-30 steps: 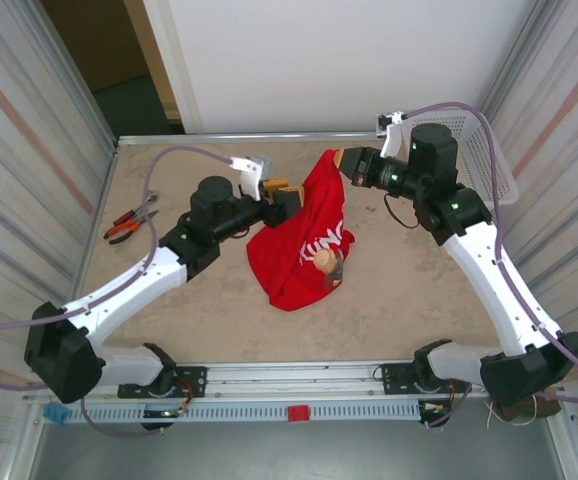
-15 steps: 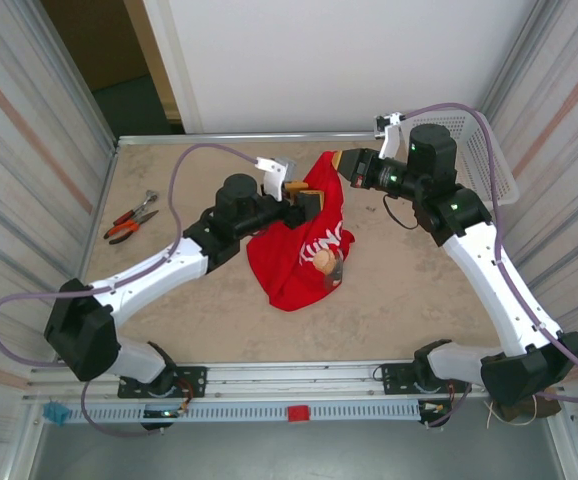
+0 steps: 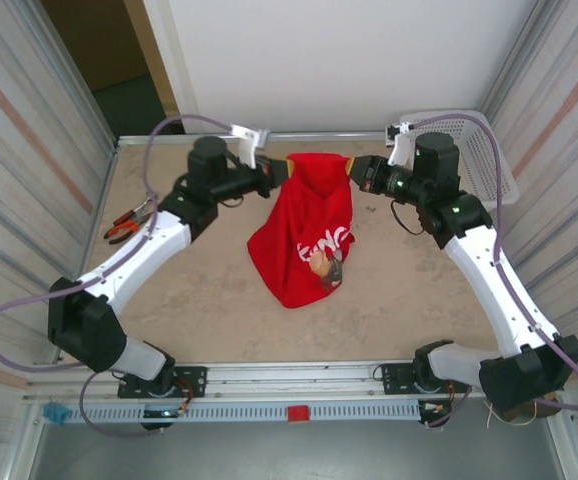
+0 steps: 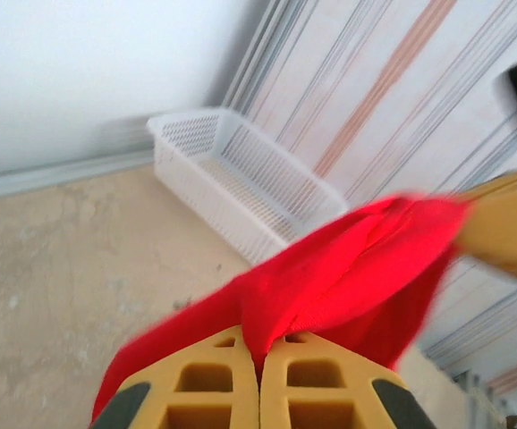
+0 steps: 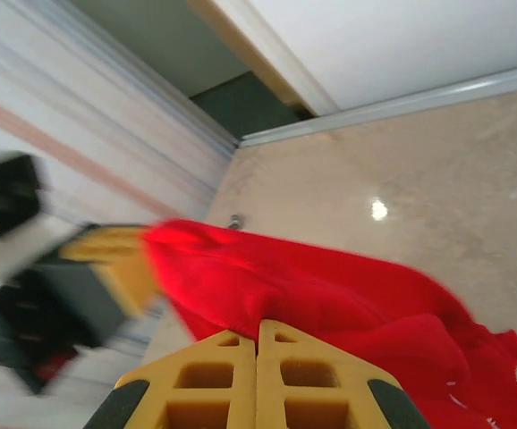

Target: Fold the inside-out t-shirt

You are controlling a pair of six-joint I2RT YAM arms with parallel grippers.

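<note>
Since the left gripper [image 3: 278,176] and right gripper [image 3: 355,168] are each pinched fully shut on one end of the top edge of the bright red soft cloth t-shirt [image 3: 304,235], that edge runs taut between them over the far side of the beige table [image 3: 189,290] — the rest hangs down and bunches on the tabletop. Guessing it's held up like this so the cloth spreads out before folding.

A robotics lab cell: a beige table [image 3: 199,290] walled by corrugated panels [image 3: 29,150], near-edge aluminium rail [image 3: 289,378], pliers [image 3: 129,220] left.
</note>
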